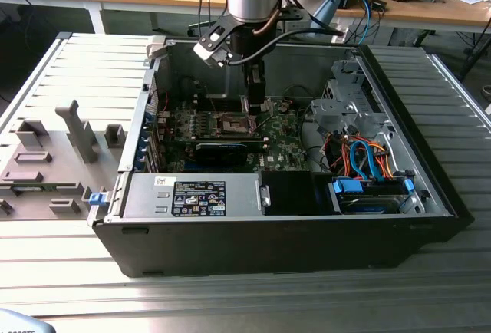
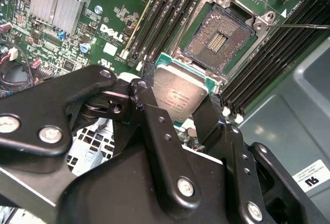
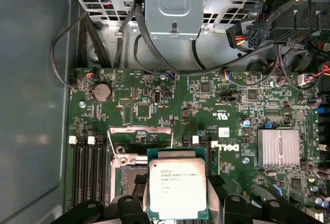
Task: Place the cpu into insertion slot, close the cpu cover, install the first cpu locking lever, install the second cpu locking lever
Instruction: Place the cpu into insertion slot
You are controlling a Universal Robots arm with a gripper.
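gripper (image 2: 174,104) holding cpu (image 3: 177,188), just above bare insertion slot (image 2: 219,41)

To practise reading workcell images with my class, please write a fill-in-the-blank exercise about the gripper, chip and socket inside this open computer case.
1. The black gripper is ____ (open/shut) on the flat silver-grey square cpu.
2. The square, brown-centred insertion slot is ____ (empty/filled).
3. The circuit board around the slot is coloured ____.
Missing words: shut; empty; green.
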